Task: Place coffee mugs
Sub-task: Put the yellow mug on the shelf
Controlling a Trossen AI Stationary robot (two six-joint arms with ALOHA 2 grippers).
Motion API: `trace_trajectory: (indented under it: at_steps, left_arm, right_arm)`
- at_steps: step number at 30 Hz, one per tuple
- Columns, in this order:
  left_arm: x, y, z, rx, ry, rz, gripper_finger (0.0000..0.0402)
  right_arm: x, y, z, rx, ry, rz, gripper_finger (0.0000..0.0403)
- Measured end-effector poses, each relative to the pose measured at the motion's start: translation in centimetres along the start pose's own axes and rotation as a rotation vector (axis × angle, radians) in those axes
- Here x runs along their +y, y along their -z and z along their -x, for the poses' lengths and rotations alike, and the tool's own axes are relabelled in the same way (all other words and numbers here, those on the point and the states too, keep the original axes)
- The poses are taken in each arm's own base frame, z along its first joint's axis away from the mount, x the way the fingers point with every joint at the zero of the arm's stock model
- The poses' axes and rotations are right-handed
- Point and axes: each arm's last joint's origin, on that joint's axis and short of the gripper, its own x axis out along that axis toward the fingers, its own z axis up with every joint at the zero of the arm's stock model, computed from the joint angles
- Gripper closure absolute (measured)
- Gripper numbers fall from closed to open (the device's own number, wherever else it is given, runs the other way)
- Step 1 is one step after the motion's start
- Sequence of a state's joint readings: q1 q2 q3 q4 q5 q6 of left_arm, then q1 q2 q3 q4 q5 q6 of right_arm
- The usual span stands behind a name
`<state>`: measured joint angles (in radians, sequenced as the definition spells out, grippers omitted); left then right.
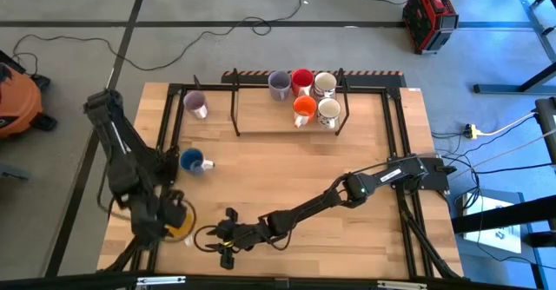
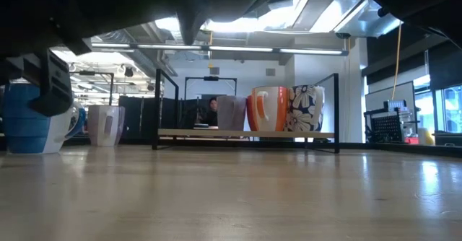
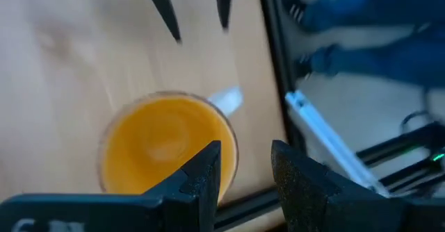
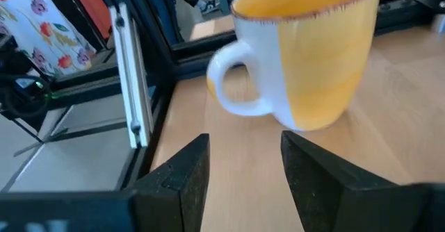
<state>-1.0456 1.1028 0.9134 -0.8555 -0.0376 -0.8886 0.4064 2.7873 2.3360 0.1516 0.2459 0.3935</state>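
The yellow-orange mug stands upright near the table's near left corner, with its white handle toward the near edge. My left gripper hangs over it, open and pointing down, with the rim beside the handle under the gap. My right gripper is held above the table just right of the mug, open, level and apart from it. The blue mug and a lilac mug stand on the table's left side. My left gripper comes from above with one finger over the mug's inside and the other outside the rim, next to the handle. I cannot tell whether either finger touches the mug.
Several mugs stand grouped on the far rack: lilac, red, cream, orange and a floral white one. A black metal frame borders the table. The near left table edge lies close beside the yellow-orange mug.
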Motion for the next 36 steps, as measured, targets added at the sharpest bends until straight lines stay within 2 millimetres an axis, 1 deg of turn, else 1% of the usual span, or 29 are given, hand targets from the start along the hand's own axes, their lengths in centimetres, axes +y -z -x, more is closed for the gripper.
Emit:
trace_trajectory:
  at_steps: [3,6,16,21,23,25,27,29,32,34,36]
  left_arm:
    - [-0.8,0.4,-1.8,0.058,-0.039,-0.029,0.0280]
    - [-1.3,0.6,-3.1,0.091,-0.057,-0.047,0.0280]
    - [-1.5,0.8,-5.7,0.147,-0.157,-0.093,0.0280]
    - [-1.4,0.8,-7.4,0.184,-0.214,-0.160,0.0283]
    - [-1.3,0.7,-8.1,0.200,-0.229,-0.174,0.0297]
    - [-1.2,0.4,-8.6,0.206,-0.236,-0.187,0.0321]
    - [-1.0,0.1,-9.0,0.205,-0.235,-0.197,0.0353]
    - [-0.8,-0.4,-9.0,0.196,-0.231,-0.223,0.0383]
    - [-0.4,-1.8,-8.6,0.160,-0.224,-0.222,0.0387]
    - [-0.2,-3.2,-8.0,0.122,-0.220,-0.224,0.0387]
    - [0.0,-4.8,-7.3,0.085,-0.213,-0.235,0.0387]
  right_arm:
    - [-0.1,0.1,0.0,0.007,0.006,0.000,0.0236]
    - [-0.1,0.1,0.0,0.010,0.020,-0.018,0.0236]
    - [-0.2,0.3,0.0,0.023,0.036,-0.043,0.0236]
    - [0.2,-0.4,0.4,0.083,0.006,-0.136,0.0236]
    - [0.7,-1.3,1.3,0.151,0.022,-0.140,0.0236]
    - [1.6,-2.5,2.5,0.190,0.044,-0.122,0.0236]
    - [3.0,-3.9,4.0,0.211,0.069,-0.081,0.0236]
    - [4.6,-4.5,5.6,0.233,0.121,-0.035,0.0236]
    - [6.8,-5.0,8.1,0.245,0.237,0.053,0.0236]
    - [8.3,-5.7,9.8,0.235,0.274,0.097,0.0236]
    - [9.4,-6.6,11.5,0.250,0.283,0.118,0.0236]
